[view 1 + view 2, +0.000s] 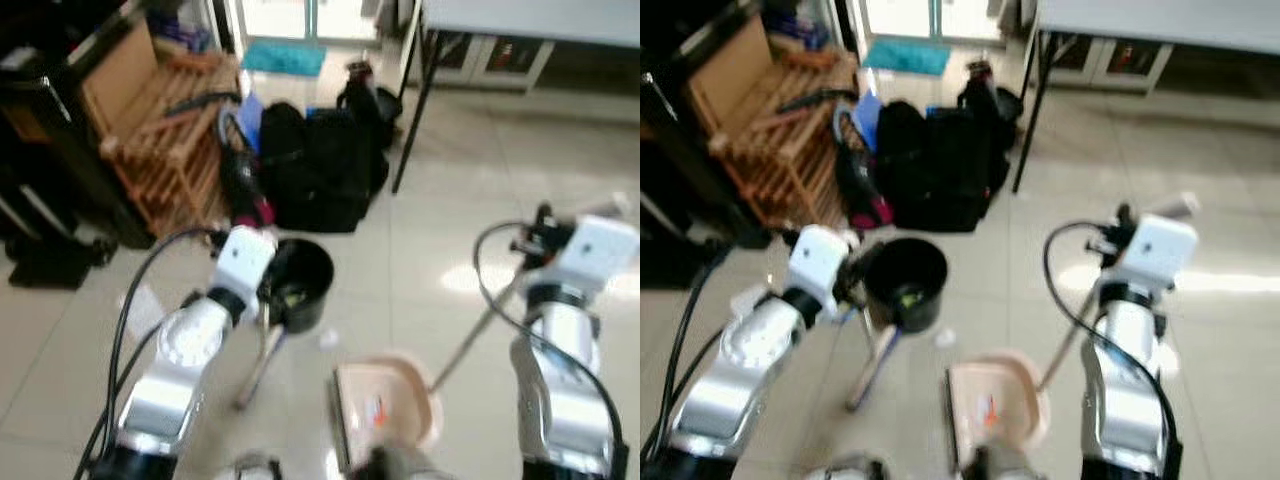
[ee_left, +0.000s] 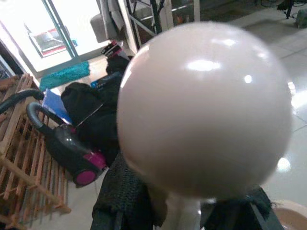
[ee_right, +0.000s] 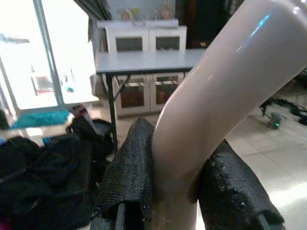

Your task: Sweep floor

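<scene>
The pink dustpan [image 1: 385,405] lies on the floor [image 1: 440,200] at 6 o'clock, an orange-and-white patch inside. The left gripper [image 2: 180,211] clamps the broom handle [image 1: 260,362] at 8; the right gripper [image 3: 177,191] clamps the dustpan handle [image 1: 478,330] at 4. Sweeping seems under way; next, probably brush debris panward. The black bin [image 1: 298,283] and bags [image 1: 320,165] crowd 11 to 12.

Daylight flooding through glass door [image 2: 53,33], blown out white, bright glare patches on glossy tiled floor [image 1: 470,275], head views soft with motion blur, handle knob [image 2: 204,108] close and out of focus, left corner dim.
</scene>
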Controlling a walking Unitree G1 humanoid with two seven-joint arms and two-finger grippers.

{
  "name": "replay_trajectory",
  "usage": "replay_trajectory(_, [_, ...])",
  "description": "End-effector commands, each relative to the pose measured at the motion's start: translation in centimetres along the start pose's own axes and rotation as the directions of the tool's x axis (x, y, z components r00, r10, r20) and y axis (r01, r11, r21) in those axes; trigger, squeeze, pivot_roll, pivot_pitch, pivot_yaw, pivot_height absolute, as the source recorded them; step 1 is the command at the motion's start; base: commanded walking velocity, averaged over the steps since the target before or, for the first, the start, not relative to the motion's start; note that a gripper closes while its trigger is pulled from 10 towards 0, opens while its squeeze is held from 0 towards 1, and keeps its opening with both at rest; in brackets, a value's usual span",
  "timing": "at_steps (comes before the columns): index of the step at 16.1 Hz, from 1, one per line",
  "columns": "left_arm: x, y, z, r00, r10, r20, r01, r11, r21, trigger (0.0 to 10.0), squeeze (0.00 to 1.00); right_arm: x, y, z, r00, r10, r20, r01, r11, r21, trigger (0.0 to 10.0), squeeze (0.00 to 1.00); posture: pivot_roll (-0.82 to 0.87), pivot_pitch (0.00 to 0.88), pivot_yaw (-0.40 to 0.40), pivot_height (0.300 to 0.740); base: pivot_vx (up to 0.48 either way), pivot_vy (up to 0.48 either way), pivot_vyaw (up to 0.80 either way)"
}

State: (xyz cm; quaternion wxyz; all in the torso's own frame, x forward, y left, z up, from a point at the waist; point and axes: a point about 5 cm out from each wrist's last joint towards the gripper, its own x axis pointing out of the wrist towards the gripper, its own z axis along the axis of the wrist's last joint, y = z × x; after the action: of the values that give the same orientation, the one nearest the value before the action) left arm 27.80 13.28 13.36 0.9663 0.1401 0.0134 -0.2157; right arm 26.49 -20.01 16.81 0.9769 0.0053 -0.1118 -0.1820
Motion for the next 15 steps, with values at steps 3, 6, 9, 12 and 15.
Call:
replay_trajectory(3, [-0.1,-0.4,0.7,0.999,-0.006,0.034,0.006,1.0,0.012,10.0,0.0,-0.1,-0.3,0.8,0.999,-0.017,0.028,0.017,1.0,-0.01,10.0,0.0,-0.05,0.169,0.019,0.74,0.0,-0.48,0.0])
replay_trajectory(6, [-0.2,-0.4,0.7,0.999,-0.009,0.034,0.008,1.0,0.011,10.0,0.0,-0.1,-0.2,1.0,0.999,-0.025,0.028,0.025,1.0,-0.008,10.0,0.0,-0.05,0.171,0.02,0.74,0.0,-0.48,0.0])
replay_trajectory(9, [-0.1,-0.2,0.6,1.0,-0.015,0.003,0.015,0.997,-0.08,10.0,0.0,0.0,-0.2,1.1,0.999,-0.026,0.029,0.026,1.0,-0.005,10.0,0.0,-0.05,0.168,0.017,0.74,0.0,0.0,0.0])
replay_trajectory(12, [0.0,0.3,0.8,1.0,0.013,0.019,-0.012,0.997,-0.077,10.0,0.0,0.0,-0.2,1.1,0.999,-0.025,0.028,0.025,1.0,-0.005,10.0,0.0,-0.05,0.166,0.015,0.74,0.0,0.48,0.0])
replay_trajectory(15, [-0.1,1.1,0.9,0.998,0.043,0.035,-0.041,0.998,-0.043,10.0,0.0,0.1,-0.1,1.3,0.999,-0.022,0.035,0.022,1.0,-0.003,10.0,0.0,-0.05,0.155,0.017,0.74,0.0,0.32,0.0])
